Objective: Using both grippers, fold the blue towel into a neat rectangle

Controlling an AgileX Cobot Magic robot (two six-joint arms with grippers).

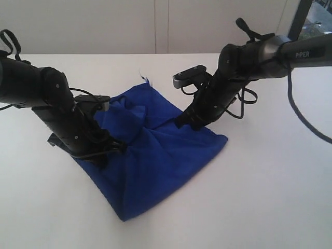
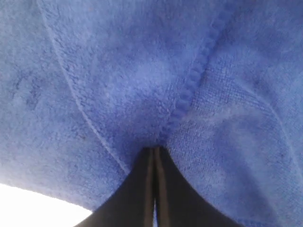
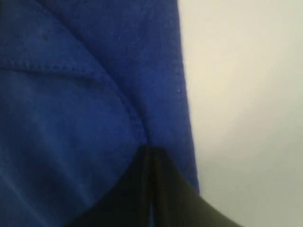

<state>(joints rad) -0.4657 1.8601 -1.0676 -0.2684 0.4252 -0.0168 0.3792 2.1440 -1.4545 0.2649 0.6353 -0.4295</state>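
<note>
The blue towel [image 1: 155, 161] lay rumpled on the white worktop [image 1: 259, 197], one edge hidden behind the left arm. The left pincer [image 2: 155, 150] and right pincer [image 3: 150, 150] were each clamped on its cloth, tips buried in blurred fabric.

In the exterior view, left gripper [image 1: 119, 148] and right gripper [image 1: 183, 123] tips lie buried in blue towel [image 1: 155, 168] folds
</note>
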